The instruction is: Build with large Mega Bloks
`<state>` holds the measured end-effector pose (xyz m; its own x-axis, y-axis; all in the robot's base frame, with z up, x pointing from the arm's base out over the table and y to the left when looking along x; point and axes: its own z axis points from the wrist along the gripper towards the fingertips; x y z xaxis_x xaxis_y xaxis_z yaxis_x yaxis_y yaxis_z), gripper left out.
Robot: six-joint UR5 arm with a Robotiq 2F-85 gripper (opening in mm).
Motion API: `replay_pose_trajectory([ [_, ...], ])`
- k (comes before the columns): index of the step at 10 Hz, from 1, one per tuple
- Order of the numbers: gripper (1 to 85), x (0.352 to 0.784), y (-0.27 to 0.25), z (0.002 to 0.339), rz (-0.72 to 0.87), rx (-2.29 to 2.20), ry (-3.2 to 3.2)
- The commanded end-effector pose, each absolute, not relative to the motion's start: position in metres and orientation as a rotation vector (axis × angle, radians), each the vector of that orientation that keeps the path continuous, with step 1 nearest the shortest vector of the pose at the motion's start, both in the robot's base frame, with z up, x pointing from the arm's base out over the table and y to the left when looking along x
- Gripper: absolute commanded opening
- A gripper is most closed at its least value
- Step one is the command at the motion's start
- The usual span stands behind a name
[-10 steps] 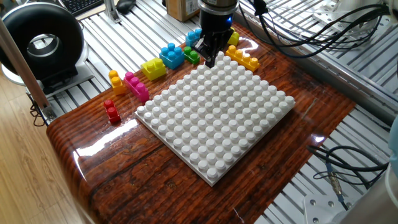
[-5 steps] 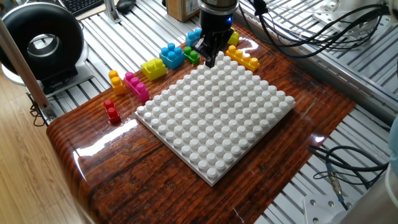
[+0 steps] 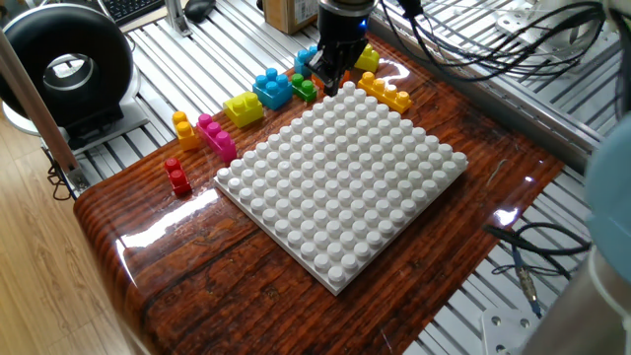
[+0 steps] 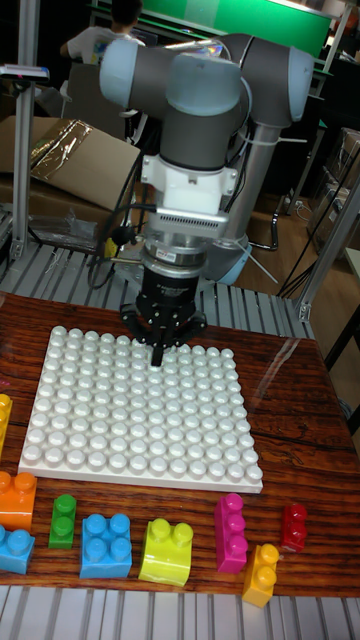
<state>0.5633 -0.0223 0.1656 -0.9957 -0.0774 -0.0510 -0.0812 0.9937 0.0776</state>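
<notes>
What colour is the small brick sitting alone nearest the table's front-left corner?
Red. The small brick shows best in the fixed view, apart from the pink brick.

The fixed view looks down from high, at a corner of the square white studded plastic plate [image 3: 340, 177]. The tall fixed view is low and near, on the opposite side. Both share this plate [image 4: 140, 410].

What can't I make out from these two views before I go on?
- Pincer opening: both views show dark fingers bunched together; whether open or shut is unclear.
- Glossy blue plastic brick behind the pincer: fixed view, mostly hidden by the arm.
- Glossy yellow plastic brick at the left edge: tall fixed view, cut off.
- White studded plate: its far corner sits under the pincer.
</notes>
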Motion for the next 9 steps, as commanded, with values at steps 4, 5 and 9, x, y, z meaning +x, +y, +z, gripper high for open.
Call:
replay_pose_trajectory([
  [4,1.0,0.588,-0.042,0.148,0.082,-0.092,3.092],
  [5,1.0,0.589,-0.046,0.148,0.062,-0.041,3.09],
  [9,1.0,0.588,-0.061,0.148,-0.023,0.19,3.09],
])
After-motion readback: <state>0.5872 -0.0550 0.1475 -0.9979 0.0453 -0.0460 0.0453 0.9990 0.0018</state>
